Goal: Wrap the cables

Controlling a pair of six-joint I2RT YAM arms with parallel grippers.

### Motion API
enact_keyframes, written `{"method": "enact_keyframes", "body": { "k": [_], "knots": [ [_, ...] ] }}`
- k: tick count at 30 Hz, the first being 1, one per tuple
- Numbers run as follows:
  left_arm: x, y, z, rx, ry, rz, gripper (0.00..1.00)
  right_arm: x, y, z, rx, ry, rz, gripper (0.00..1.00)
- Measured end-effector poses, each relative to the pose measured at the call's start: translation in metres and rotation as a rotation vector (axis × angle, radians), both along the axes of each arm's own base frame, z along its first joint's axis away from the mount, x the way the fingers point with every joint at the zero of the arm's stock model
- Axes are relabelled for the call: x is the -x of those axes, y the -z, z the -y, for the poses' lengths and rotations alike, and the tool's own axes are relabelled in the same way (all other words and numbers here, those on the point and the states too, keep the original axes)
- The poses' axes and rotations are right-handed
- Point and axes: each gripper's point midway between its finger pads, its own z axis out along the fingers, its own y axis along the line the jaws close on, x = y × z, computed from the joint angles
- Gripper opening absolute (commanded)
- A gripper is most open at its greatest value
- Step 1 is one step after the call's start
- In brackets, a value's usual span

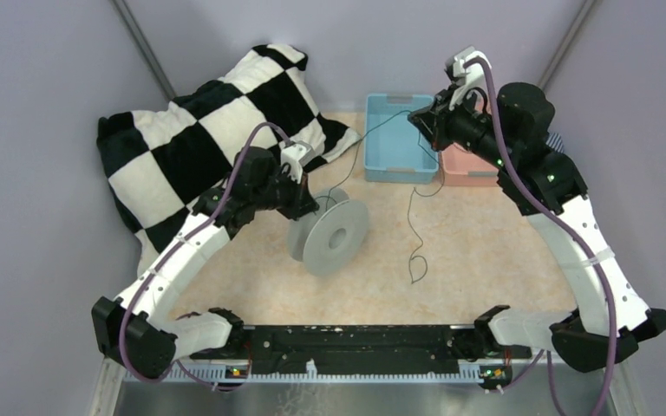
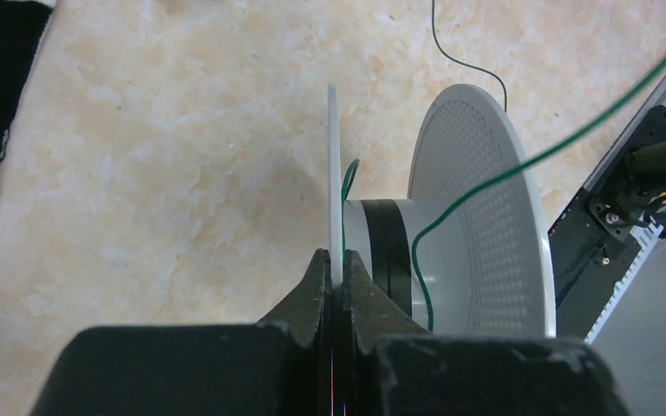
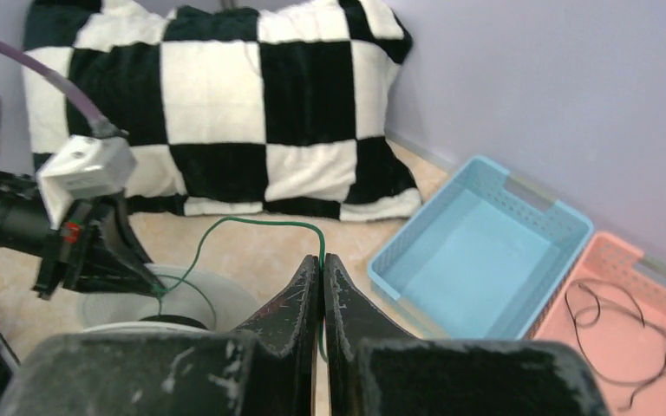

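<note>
Right wrist view: our right gripper (image 3: pixel 322 260) is clenching the thin dark-green flexible cable (image 3: pixel 260 222), seemingly light, limp and slippery, running to the pale grey round spool (image 1: pixel 336 236) whose flange our left gripper (image 2: pixel 336 258) is clamping.

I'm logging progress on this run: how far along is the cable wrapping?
Done: the left gripper clamps the spool by its flange, and the thin cable reaches its core; few turns, if any. In hand: the right gripper pinches that cable, raised. Left: a long slack tail on the table, plus another cable in the pink basket.
</note>
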Motion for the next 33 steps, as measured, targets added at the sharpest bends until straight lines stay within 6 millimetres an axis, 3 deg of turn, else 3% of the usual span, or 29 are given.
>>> {"method": "enact_keyframes", "body": {
  "k": [9,18,24,33],
  "knots": [
    [0.001,0.002,-0.009,-0.044,0.009,0.040,0.00,-0.026,0.059,0.042,-0.011,0.140,-0.161,0.00],
    [0.001,-0.001,-0.023,-0.082,-0.001,0.081,0.00,-0.031,0.087,0.087,-0.072,0.269,-0.246,0.00],
    [0.011,-0.021,-0.023,-0.021,0.037,0.120,0.00,-0.029,0.117,0.096,-0.072,0.311,-0.317,0.00],
    [0.027,-0.067,-0.009,0.088,0.163,0.191,0.00,-0.025,0.191,0.110,-0.026,0.396,-0.485,0.00]
  ]
}}
